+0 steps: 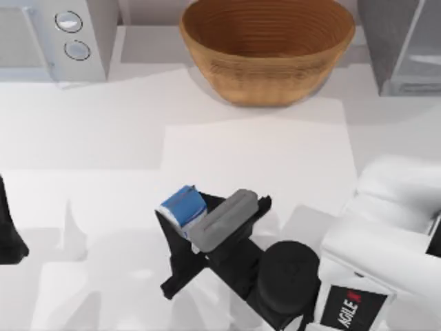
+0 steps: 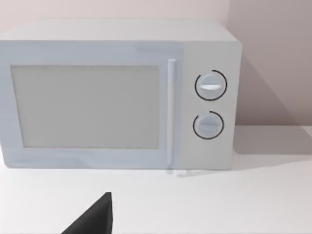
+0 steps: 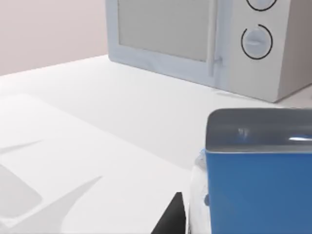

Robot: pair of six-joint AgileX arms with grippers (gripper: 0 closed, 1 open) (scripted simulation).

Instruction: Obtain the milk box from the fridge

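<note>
The right arm (image 1: 396, 227) has glossy white rounded shells, with a black panel lettered AGILE in white beside a red mark. Its wrist is a black cylinder; the right gripper (image 1: 180, 238) has black fingers under a grey block.

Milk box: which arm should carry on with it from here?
Right. The right claw is shut on the milk box in the middle of the table, away from the fridge. The left arm sits parked at the table's left edge, far from the carton.
</note>
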